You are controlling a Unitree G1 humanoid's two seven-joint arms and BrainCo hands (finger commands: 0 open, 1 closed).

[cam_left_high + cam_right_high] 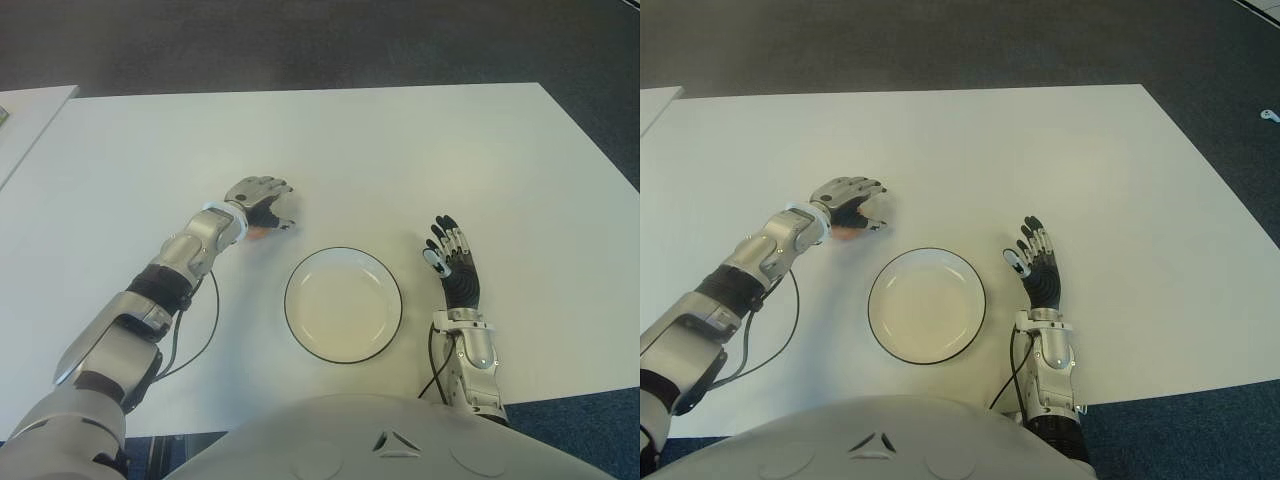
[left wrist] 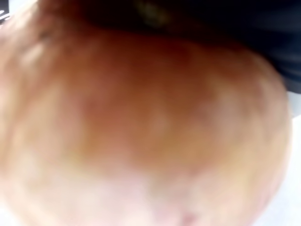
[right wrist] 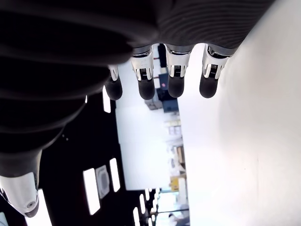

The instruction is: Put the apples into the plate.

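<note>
I am looking down at a wide white counter (image 1: 420,150) carrying an empty white plate (image 1: 343,305) with a dark rim, sitting near my robot's body. My left hand (image 1: 258,203) is reaching out at about ten o'clock from the plate, and its fingers (image 1: 268,186) are curling over a reddish-orange apple (image 2: 141,127), grasping it from above. Only a sliver of the fruit is showing under the palm; in the left wrist view it is filling nearly everything. My right hand (image 1: 455,262) is showing at three o'clock from the plate, palm turned inward, its fingers (image 3: 176,77) released and holding nothing.

I am judging the risk to be a slip: the grasp is capping a smooth, round fruit, so a loose hold could let it roll off across the counter, or drop on the rim and tip out.

The apple is looking round, and I cannot tell its stem direction or any long axis.
</note>
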